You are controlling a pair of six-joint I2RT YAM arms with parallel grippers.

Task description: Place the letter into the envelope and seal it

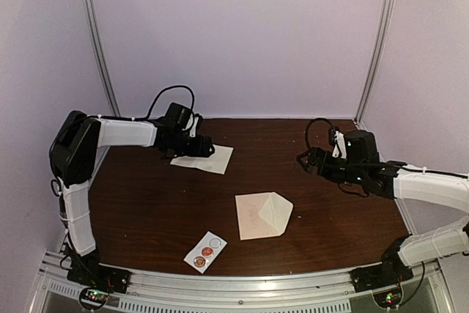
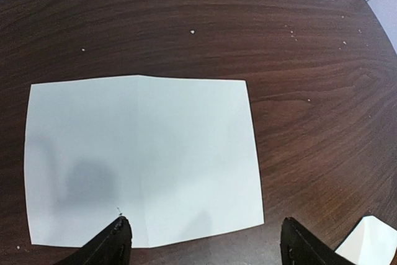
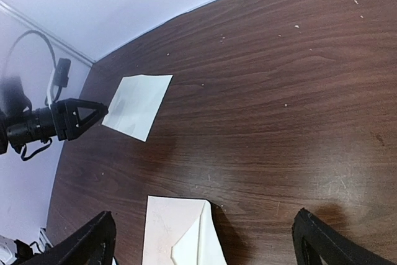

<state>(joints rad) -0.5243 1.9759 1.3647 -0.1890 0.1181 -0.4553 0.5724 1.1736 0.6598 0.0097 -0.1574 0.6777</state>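
Dark wooden table (image 1: 146, 203): left gripper (image 1: 206, 149), jaws wide, hovers over the letter (image 1: 212, 160), apparently poised to grasp; envelope (image 1: 260, 215) lies flap-open at its five o'clock (ready for loading); right gripper (image 1: 303, 159) wide, empty.

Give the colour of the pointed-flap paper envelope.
Pale pinkish-cream paper envelope, best in top external view.

Envelope (image 3: 166, 231) and letter (image 3: 138, 105) — well apart.

Pinkish-cream envelope (image 1: 263, 215), dark woodgrain table (image 1: 146, 203)
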